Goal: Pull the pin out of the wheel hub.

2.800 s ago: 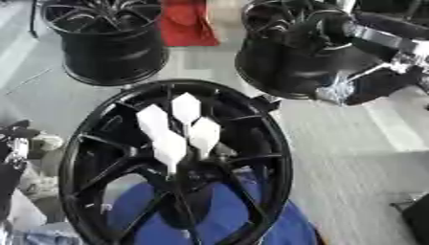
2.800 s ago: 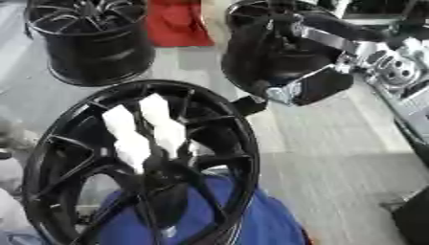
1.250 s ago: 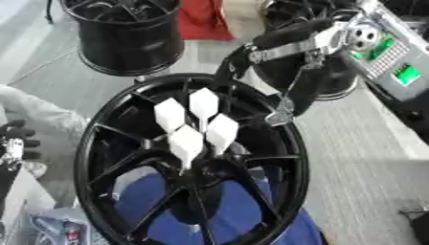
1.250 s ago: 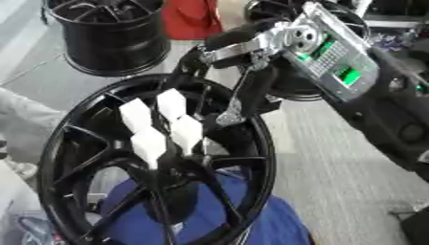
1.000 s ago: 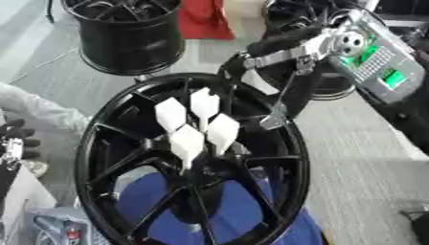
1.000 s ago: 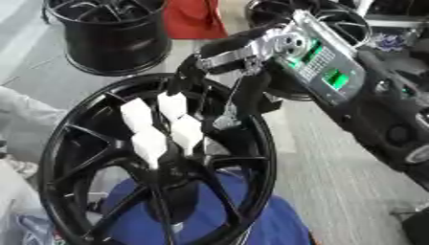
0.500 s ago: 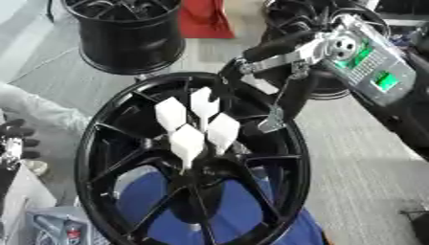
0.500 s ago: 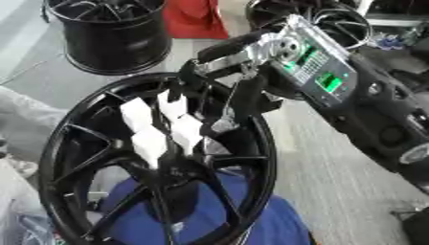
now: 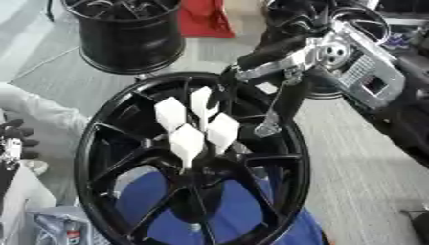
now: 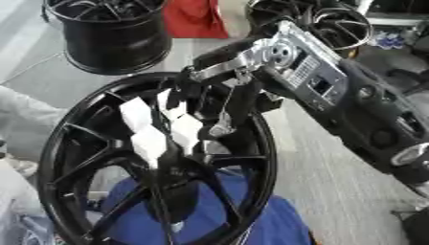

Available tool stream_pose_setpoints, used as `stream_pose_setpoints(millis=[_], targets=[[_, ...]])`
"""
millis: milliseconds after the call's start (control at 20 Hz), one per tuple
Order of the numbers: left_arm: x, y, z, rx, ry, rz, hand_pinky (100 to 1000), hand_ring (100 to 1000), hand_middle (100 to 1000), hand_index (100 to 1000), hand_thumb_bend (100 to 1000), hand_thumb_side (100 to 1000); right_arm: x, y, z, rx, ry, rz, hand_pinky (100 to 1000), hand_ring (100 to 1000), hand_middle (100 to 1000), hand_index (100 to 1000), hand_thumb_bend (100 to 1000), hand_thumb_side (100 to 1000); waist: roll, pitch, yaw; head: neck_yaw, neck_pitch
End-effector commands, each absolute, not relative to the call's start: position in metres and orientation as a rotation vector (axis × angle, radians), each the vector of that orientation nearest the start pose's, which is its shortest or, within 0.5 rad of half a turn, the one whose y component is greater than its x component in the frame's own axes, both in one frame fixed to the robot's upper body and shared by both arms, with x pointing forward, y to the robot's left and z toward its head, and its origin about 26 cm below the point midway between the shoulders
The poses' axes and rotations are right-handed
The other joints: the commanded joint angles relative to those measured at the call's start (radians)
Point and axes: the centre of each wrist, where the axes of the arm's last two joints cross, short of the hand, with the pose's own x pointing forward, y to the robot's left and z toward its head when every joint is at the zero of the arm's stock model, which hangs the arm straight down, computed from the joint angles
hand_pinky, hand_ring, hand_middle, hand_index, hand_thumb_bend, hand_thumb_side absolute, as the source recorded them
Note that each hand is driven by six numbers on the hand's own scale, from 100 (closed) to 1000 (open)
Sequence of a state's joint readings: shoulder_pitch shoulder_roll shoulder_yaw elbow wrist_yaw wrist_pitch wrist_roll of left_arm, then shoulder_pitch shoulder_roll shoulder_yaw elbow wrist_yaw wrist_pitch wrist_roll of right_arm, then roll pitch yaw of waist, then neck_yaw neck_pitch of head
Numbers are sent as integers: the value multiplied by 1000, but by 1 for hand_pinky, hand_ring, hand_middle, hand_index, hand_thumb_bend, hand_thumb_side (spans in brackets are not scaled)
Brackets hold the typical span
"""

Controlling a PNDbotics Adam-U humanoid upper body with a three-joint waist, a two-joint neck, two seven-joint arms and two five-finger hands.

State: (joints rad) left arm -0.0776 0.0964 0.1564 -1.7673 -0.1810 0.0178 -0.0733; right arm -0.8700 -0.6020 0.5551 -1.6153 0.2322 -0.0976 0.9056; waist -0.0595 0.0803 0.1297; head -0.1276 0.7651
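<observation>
Right hand [image 9: 276, 72] reaches white pins [image 9: 194, 127] in wheel hub [image 9: 109, 158], fingers extended.

1. We lose the near rim of the wheel hub [image 9: 100, 139] below the picture's edge.
2. The right hand [image 9: 272, 64] blurs; we cannot tell whether its fingers [image 9: 270, 125] touch the pins [image 9: 188, 141].
3. The left hand [image 9: 13, 139] is cut off at the left edge.
</observation>
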Motion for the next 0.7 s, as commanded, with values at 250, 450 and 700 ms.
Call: stream_pose_setpoints(millis=[250, 450, 700], targets=[[291, 293, 75, 306, -1820, -190, 619, 665, 654, 818, 100, 680, 381, -168, 249, -89, -1408, 2162, 858, 870, 814, 876, 303, 252, 7, -7, 1, -6, 5], [291, 293, 76, 304, -1822, -190, 619, 665, 654, 818, 100, 681, 384, -166, 242, -79, -1397, 2164, 856, 869, 811, 873, 303, 249, 8, -6, 4, -8, 5], [291, 293, 75, 305, -1821, -188, 618, 664, 653, 818, 100, 681, 388, -165, 233, -79, -1372, 2168, 856, 865, 801, 866, 296, 249, 9, -4, 7, -9, 5]])
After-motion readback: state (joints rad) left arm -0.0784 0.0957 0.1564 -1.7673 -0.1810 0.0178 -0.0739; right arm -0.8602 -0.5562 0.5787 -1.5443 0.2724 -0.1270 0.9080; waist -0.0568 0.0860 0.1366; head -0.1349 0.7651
